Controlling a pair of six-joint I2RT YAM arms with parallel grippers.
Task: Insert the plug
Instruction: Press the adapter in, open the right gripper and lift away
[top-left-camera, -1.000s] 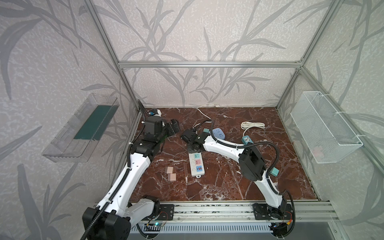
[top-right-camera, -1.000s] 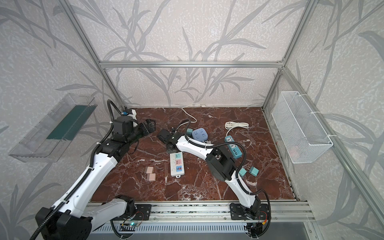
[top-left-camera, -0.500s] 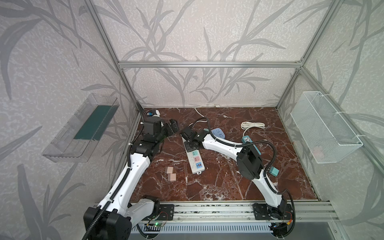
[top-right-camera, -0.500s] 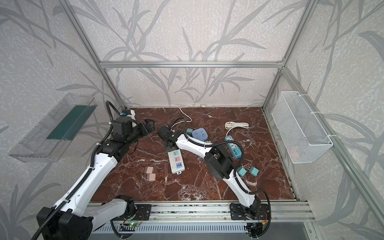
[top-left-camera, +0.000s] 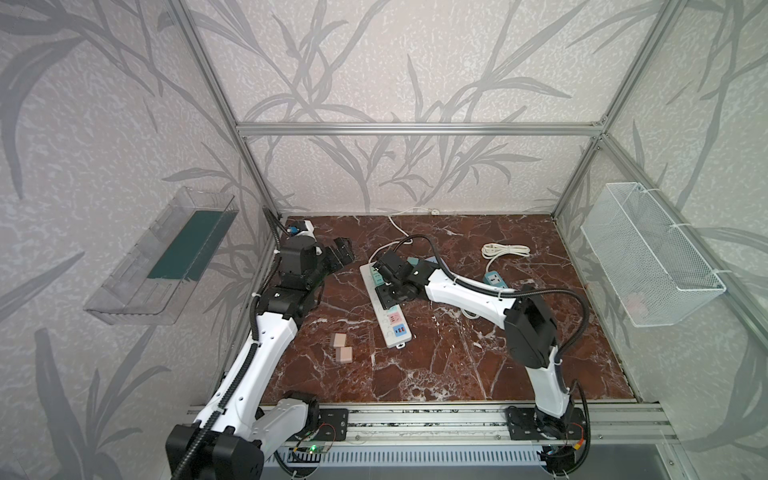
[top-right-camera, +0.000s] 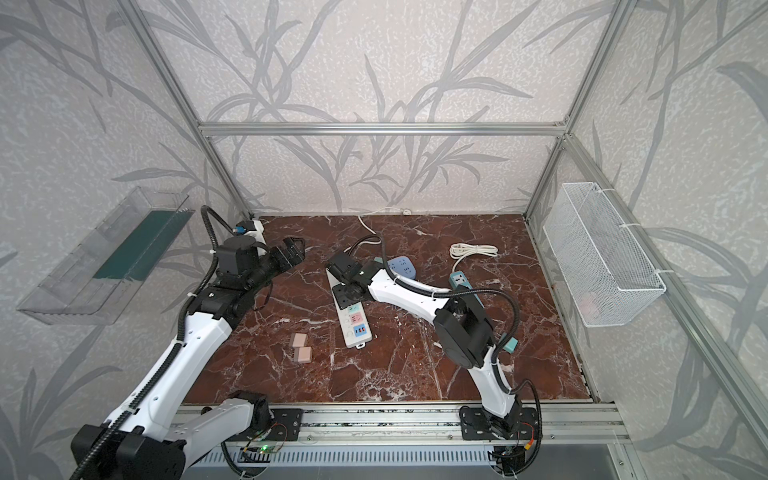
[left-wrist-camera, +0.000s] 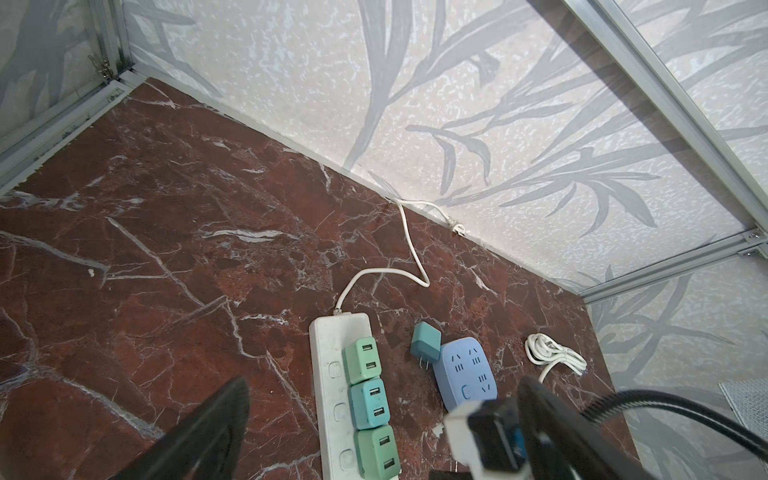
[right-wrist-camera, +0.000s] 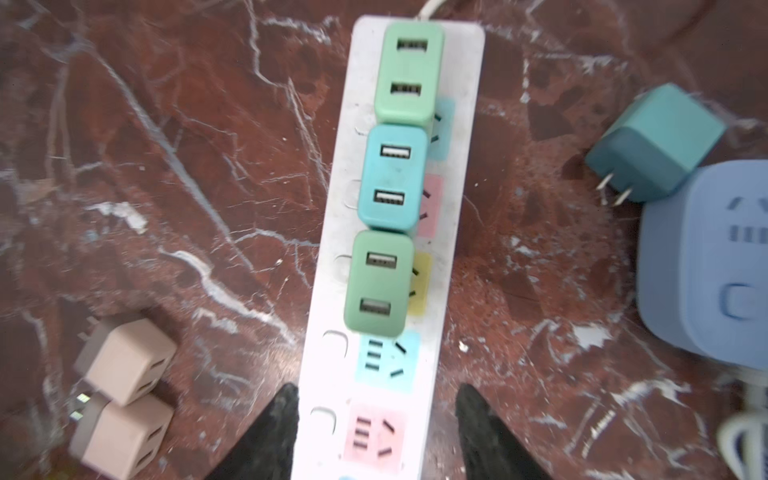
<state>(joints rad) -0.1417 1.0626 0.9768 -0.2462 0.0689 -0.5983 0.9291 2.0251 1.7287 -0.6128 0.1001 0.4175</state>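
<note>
1. Right wrist view looks down the white power strip, which lies flat on the marble table. The right claw straddles it with a finger by each long edge, jaws apart and clamped on nothing. That stance looks better suited to squaring or steadying the strip than to carrying it.
2. Three plugs fill the cord end in a tight row, each touching the next: a green plug, a blue plug and a second green plug. Their faces sit level, so they appear fully seated.
3. The light-blue socket next in line is bare and lies just ahead of the claw. It is probably the next one to fill.
4. A teal plug lies loose on its side on the table, prongs showing. It rests right against a pale blue socket block and apart from the strip.
5. Two beige plugs lie side by side across the strip from the teal one, on the left arm's side, and are also unplugged. Which loose plug goes in next I cannot tell.
6. In a top view the left claw hovers near the back left corner, jaws spread wide and empty, apart from the strip. It seems parked out of the way, its camera facing the strip.
</note>
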